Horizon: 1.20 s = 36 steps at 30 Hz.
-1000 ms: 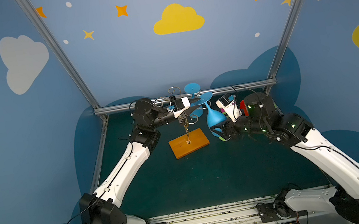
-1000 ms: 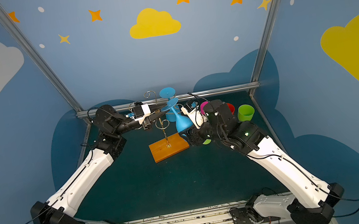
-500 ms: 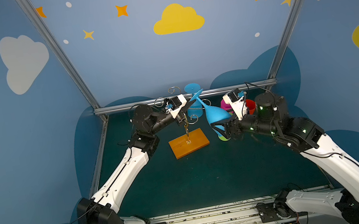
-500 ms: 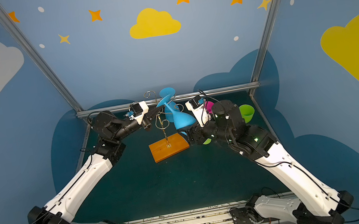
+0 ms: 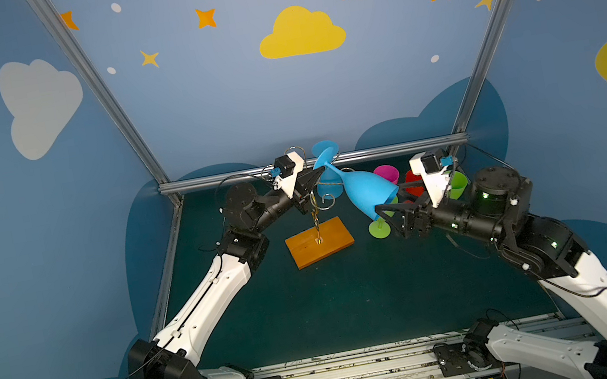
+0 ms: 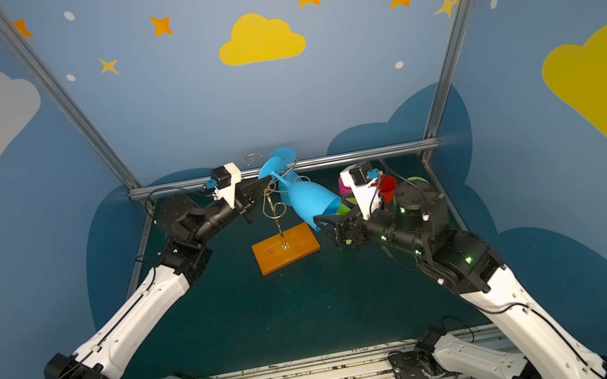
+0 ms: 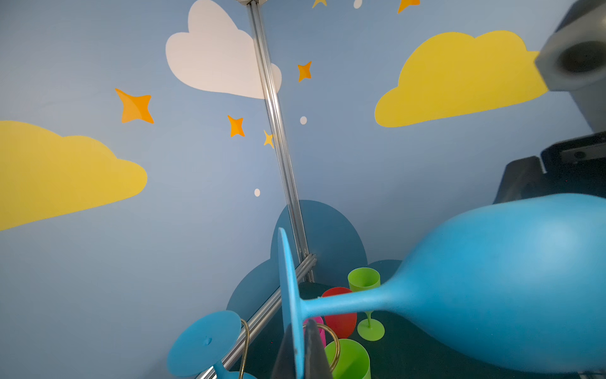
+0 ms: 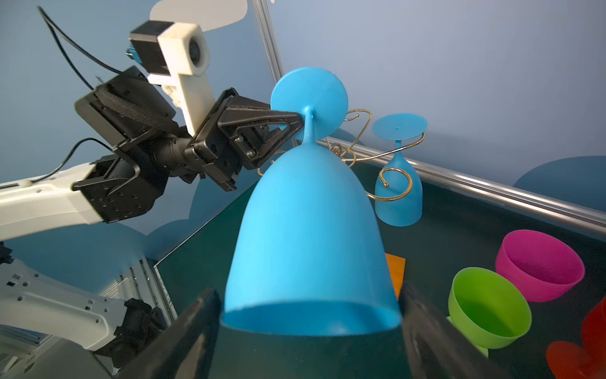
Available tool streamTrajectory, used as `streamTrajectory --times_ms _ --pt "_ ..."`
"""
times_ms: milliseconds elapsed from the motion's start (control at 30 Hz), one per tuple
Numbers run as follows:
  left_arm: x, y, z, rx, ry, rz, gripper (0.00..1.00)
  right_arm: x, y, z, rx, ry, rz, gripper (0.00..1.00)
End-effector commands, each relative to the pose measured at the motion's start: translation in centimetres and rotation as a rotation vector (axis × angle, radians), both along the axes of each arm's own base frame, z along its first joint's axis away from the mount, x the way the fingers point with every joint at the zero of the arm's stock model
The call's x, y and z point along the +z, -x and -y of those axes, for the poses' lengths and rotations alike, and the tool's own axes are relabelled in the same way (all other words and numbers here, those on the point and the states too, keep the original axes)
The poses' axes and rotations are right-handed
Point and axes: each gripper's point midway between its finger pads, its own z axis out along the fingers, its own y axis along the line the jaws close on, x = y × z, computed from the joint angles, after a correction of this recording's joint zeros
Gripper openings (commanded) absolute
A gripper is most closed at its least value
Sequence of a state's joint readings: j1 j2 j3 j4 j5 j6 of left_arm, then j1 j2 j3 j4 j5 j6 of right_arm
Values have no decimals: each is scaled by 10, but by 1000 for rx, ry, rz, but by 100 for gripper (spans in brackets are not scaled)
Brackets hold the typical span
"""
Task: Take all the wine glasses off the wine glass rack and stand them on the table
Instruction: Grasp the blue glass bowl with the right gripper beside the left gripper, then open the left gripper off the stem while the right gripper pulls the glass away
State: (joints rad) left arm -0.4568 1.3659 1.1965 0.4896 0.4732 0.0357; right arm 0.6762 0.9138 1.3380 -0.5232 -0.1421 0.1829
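A blue wine glass [image 5: 368, 194] [image 6: 312, 201] [image 8: 308, 229] hangs tilted in the air beside the top of the wine glass rack [image 5: 315, 218] [image 6: 277, 220], a gold wire stand on an orange wooden base. Its foot points at the back wall and its bowl slants down to the right. My left gripper [image 5: 321, 170] [image 6: 265, 180] [image 7: 300, 331] [image 8: 300, 119] is shut on the edge of the foot. My right gripper [image 5: 384, 216] [image 6: 328, 230] [image 8: 308, 315] is open, one finger on each side of the bowl's rim. Whether the stem still sits in a spiral arm is hidden.
A second blue glass [image 8: 398, 190] [image 5: 323, 191] hangs upside down on the far side of the rack. Pink [image 5: 387, 173], red [image 5: 414, 183] and green [image 5: 459, 184] glasses stand at the back right behind my right gripper. Another green glass [image 5: 380, 229] stands just under that gripper.
The glass has gone from a slight tilt to a steeper one, with its bowl swung to the right. My left gripper has closed on the foot, and my right jaws have spread wider around the bowl.
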Motion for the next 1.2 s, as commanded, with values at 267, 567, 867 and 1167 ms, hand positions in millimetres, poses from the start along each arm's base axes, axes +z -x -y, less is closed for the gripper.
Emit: streamTrajectory --times_ms 267,567,867,1167 --pt "18 -1 -14 4 100 -35 3 1 -1 33 -130 -27 67 70" --pt "16 0 -13 -8 101 -44 3 10 -10 29 -108 -73 99 59" --pt "13 -1 -11 -16 105 -64 3 21 -18 17 -59 -106 103 53" --pt "10 -1 -10 -31 110 -80 3 27 -34 5 -35 -124 106 44"
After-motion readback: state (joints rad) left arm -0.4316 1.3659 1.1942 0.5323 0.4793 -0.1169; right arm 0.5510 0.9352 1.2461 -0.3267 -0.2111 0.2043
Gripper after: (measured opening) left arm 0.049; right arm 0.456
